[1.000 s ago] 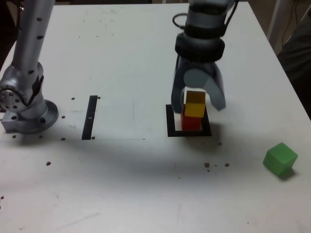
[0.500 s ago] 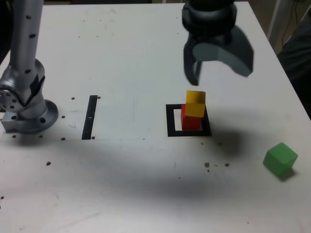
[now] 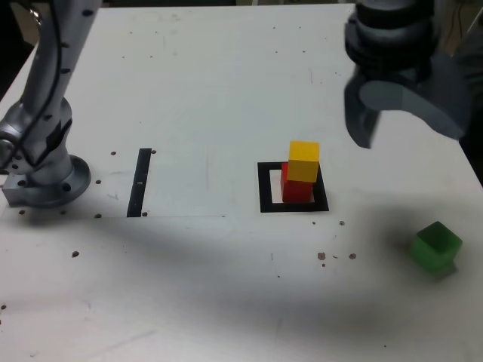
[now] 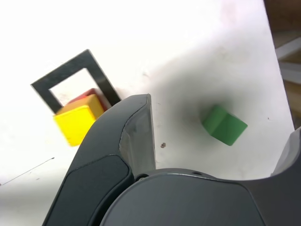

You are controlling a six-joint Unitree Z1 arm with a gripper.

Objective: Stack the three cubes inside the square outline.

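From the exterior view's left, the arm's base (image 3: 41, 177) sits bolted at the edge of the white surface (image 3: 196, 98), and just beside it lies a thin black strip (image 3: 139, 182), running front to back and playing no part in the stacking as far as I can judge.

Further along is the square outline (image 3: 293, 188), flat on the surface with its white centre partly covered. The red cube (image 3: 296, 188) sits inside it, toward the outline's right side rather than dead centre, and the yellow cube (image 3: 303, 161) rests on top. The yellow one looks turned a little against the red one, and its right side seems to overhang slightly. The pair makes a short upright column, its long axis vertical. The base went inside the border because the whole stack has to end up there.

To the right and higher up, the pincer (image 3: 400, 113) hangs in the air with its jaws spread apart and nothing between them. I take it to be free to go for the last block.

Farthest right, well apart from the outline, the green cube (image 3: 435, 246) lies alone near the front of the surface, in shadow, one corner turned toward the exterior camera, so its faces stand askew to the outline's edges. The wrist view shows it (image 4: 224, 124) untouched as well.
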